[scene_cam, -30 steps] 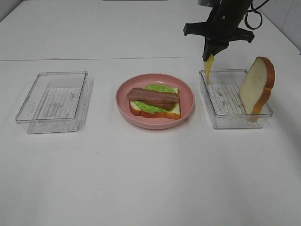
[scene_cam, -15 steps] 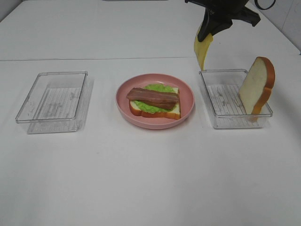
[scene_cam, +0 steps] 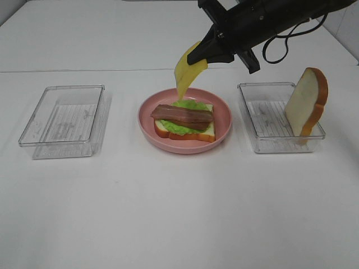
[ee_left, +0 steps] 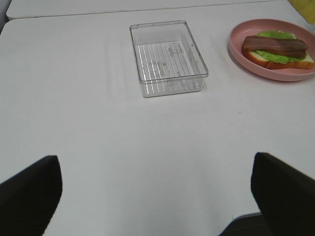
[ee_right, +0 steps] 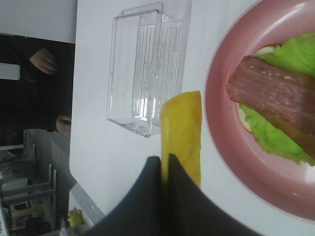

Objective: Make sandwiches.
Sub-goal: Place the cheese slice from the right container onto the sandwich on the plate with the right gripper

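R gripper, upper center, pinches 1 cheese slice by its edge; floppy, may drape off bacon onto plate.

A white flat table carries everything, with a thin seam running across its far part. At its middle sits a round pink plate, plastic by its look, with a raised rim. Well apart on the plate's left in the high view lies a shallow clear rectangular plastic container with a ribbed floor. A second clear rectangular plastic container of the same make stands near the plate on the right, not touching it. Beyond the table's edge, the right wrist view shows a dark area with cluttered grey shelving, too blurred to tell apart
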You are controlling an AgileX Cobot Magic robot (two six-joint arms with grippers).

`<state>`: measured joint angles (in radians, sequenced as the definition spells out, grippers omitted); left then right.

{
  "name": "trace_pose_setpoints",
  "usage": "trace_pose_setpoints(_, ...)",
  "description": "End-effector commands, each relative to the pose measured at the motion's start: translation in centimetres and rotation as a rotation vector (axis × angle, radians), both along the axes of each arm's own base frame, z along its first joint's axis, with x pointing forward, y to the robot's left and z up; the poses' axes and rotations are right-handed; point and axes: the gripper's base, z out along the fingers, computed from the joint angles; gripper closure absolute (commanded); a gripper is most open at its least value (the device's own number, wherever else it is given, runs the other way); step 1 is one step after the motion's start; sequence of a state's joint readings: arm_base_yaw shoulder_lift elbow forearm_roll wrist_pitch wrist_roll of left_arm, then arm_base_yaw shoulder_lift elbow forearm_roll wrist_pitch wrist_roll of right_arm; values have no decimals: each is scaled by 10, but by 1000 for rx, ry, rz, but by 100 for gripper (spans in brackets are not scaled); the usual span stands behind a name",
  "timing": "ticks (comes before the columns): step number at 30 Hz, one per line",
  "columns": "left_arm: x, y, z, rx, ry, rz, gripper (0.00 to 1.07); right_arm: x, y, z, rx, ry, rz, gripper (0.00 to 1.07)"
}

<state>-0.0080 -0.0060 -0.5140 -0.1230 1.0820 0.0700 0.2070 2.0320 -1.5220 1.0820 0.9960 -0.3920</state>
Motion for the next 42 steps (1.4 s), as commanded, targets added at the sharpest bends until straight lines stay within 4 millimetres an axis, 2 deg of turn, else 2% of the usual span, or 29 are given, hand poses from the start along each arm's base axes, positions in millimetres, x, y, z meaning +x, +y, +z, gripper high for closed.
trace_pose_setpoints(1, -3, 0, 1, 2, -24, -4, 6, 7, 2, -16, 33, 20, -34, 107)
trace_pose_setpoints(5, -3, 0, 1, 2, -24, -4, 6, 13, 10, -38, 79, 61, -60, 107)
trace_pose_setpoints(12, -3, 0, 1, 4, -24, -5, 6, 22, 27, -63, 76, 76, -73, 107)
trace_pose_setpoints(15, -3, 0, 1, 6, -25, -5, 6, 26, 32, -69, 68, 75, -66, 107)
trace_pose_setpoints(21, -3, 0, 1, 7, -25, -6, 6, 29, 29, -81, -1, 84, -69, 107)
trace_pose_setpoints(32, -3, 0, 1, 7, -25, -6, 6, 29, 25, -86, -81, 78, -63, 107)
trace_pose_setpoints(33, -3, 0, 1, 7, -25, -6, 6, 29, 24, -87, -87, 76, -59, 102)
trace_pose_setpoints(34, -3, 0, 1, 7, -25, -6, 6, 29, 24, -87, -87, 76, -59, 102)
trace_pose_setpoints(36, -3, 0, 1, 7, -25, -6, 6, 28, 24, -85, -99, 66, -52, 91)
trace_pose_setpoints(37, -3, 0, 1, 7, -25, -6, 6, 28, 24, -85, -99, 66, -52, 91)
trace_pose_setpoints(38, -3, 0, 1, 7, -25, -6, 6, 28, 24, -82, -98, 70, -61, 78)
trace_pose_setpoints(39, -3, 0, 1, 7, -25, -6, 6, 29, 23, -78, -108, 62, -59, 71)
trace_pose_setpoints(40, -3, 0, 1, 7, -25, -6, 6, 29, 23, -78, -108, 62, -59, 71)
trace_pose_setpoints(41, -3, 0, 1, 7, -25, -6, 6, 28, 23, -76, -114, 56, -58, 58)
trace_pose_setpoints(42, -3, 0, 1, 7, -25, -6, 6, 28, 23, -76, -114, 56, -58, 58)
